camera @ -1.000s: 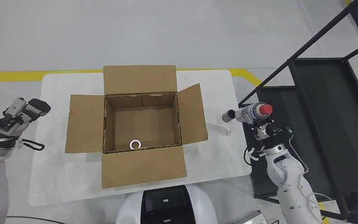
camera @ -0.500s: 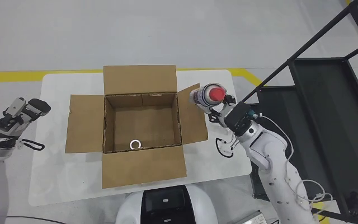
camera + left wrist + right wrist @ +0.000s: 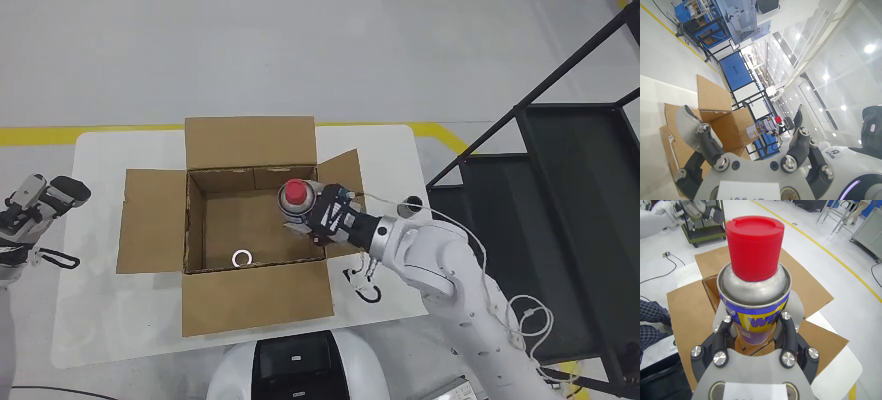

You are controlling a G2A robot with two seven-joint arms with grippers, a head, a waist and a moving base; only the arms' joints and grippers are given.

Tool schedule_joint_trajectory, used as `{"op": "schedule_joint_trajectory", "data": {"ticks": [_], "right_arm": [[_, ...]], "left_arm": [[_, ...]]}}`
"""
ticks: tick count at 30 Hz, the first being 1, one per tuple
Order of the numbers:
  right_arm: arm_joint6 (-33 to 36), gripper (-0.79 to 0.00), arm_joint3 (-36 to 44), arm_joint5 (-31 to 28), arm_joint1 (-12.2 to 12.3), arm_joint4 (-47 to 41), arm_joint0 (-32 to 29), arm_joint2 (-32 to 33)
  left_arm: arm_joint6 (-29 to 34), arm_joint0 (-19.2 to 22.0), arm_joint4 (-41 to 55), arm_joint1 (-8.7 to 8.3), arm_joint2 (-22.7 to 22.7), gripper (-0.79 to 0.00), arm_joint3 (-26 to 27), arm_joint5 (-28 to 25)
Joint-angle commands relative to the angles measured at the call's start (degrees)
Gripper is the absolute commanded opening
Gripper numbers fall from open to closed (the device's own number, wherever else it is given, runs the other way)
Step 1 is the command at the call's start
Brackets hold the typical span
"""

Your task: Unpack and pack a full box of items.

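- Over the open box (image 3: pixel 255 178), near its right wall, the spray can (image 3: pixel 293 197) is hanging, red cap uppermost, base pointing into the box.
- Right gripper (image 3: pixel 318 212) is clasping the can's body.
- Left gripper (image 3: pixel 742 113) is idling spread wide, well apart leftward.

We find the top view brightly and evenly lit from above: the white desk (image 3: pixel 390 150) and the pale floor come out nearly the same tone, and soft shade gathers inside the cardboard box (image 3: pixel 250 142) along its inner walls. In the left wrist view, ceiling lamps (image 3: pixel 869 48) flare as white spots at the upper right, and straight beams bow toward the frame edges. In the right wrist view, the spray can (image 3: pixel 755 285) carries dull highlights on its metal shoulder, and the yellow floor line (image 3: pixel 829 253) curves at the right edge.
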State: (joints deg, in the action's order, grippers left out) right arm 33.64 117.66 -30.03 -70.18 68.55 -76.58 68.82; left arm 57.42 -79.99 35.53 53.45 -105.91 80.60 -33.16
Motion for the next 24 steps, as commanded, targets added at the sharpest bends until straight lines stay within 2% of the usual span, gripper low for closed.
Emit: {"op": "schedule_joint_trajectory", "data": {"ticks": [1, 4, 22, 24], "right_arm": [[1.1, -0.785, -1.2, 1.2, -0.2, 2.9, 1.8, -1.8], [1.2, -0.785, -3.0, 2.5, -0.4, 5.1, 3.4, -3.3], [1.2, -0.785, -3.0, 2.5, -0.4, 5.1, 3.4, -3.3], [4.4, -0.785, -3.6, 2.1, -0.3, 8.4, 4.2, -4.4]], "left_arm": [[0.0, 0.0, 0.0, 0.0, 0.0, 0.0, 0.0, 0.0], [0.0, 0.0, 0.0, 0.0, 0.0, 0.0, 0.0, 0.0], [0.0, 0.0, 0.0, 0.0, 0.0, 0.0, 0.0, 0.0], [0.0, 0.0, 0.0, 0.0, 0.0, 0.0, 0.0, 0.0]]}}
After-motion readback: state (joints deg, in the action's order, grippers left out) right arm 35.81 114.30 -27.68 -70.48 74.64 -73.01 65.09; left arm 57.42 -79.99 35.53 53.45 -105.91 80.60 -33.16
